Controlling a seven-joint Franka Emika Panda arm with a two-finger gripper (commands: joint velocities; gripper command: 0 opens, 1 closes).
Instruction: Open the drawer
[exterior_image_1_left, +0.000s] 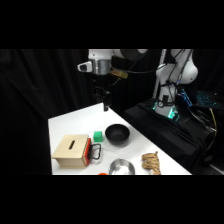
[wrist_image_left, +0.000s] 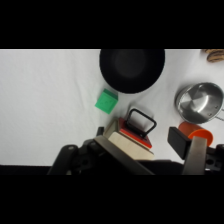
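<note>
Looking across the table, you see the arm reach from its base at the upper right, with the gripper hanging high above the far edge, well apart from everything. Its fingers stand apart in the wrist view, holding nothing; the side view is too small for you to tell that. The box sits at the near left of the table, its dark slot on top, and the drawer faces right with its red-orange front flush against the box and the black handle sticking out. The black bowl lies just beyond, and the metal bowl sits at the near edge. Only the side view shows you the striped brown object whole; both views show an orange cup beside the metal bowl. The green cube rests between box and black bowl, touching neither.
</note>
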